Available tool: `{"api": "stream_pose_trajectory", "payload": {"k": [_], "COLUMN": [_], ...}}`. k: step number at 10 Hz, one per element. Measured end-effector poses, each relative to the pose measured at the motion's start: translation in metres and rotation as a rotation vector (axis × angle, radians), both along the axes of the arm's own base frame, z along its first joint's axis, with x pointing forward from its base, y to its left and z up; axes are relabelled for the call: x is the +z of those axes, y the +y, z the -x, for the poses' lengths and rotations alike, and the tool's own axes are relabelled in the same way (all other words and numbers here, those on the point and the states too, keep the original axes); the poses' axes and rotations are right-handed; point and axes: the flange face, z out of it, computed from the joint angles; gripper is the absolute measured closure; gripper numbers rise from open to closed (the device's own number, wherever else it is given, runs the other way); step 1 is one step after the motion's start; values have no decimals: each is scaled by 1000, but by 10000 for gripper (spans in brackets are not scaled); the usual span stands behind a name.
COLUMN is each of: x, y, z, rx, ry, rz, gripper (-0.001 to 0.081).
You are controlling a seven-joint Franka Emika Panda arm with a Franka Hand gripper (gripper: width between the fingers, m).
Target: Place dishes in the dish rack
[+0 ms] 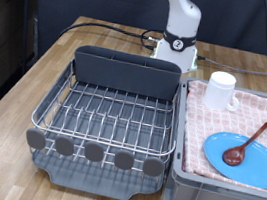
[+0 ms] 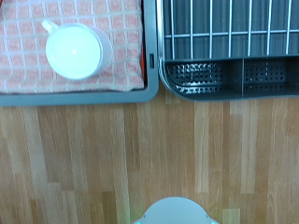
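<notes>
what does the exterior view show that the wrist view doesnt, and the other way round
Only the exterior view shows the light-blue plate with the wooden spoon lying on it and the rack's row of grey discs. Only the wrist view looks straight down into the perforated floor of the rack's dark bin. Both show the white mug on the pink checked cloth, the grey crate, the dish rack and the wooden table. The gripper shows in neither.

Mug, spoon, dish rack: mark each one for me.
white mug (image 1: 222,90), exterior view, on its side wall.
wooden spoon (image 1: 245,143), exterior view, midway along the handle.
dish rack (image 1: 111,115), exterior view, on the wire floor.
</notes>
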Motion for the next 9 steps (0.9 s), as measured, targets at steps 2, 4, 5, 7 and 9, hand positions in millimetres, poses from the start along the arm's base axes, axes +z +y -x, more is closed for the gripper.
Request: {"api": "stream_pose_trajectory", "payload": {"k": [2,4,5,7,9], "x": [-5,-14,-17,-26,-40], "y": [20,43,55,75,89], "z": [-11,-24,-32,-51,-72], "rx": [-38,-91,-118,-184,-258], "ry": [-28,-42,-47,-49,-49], "rz": [20,38,41,38,22], "gripper": [3,3,3,3,3]}}
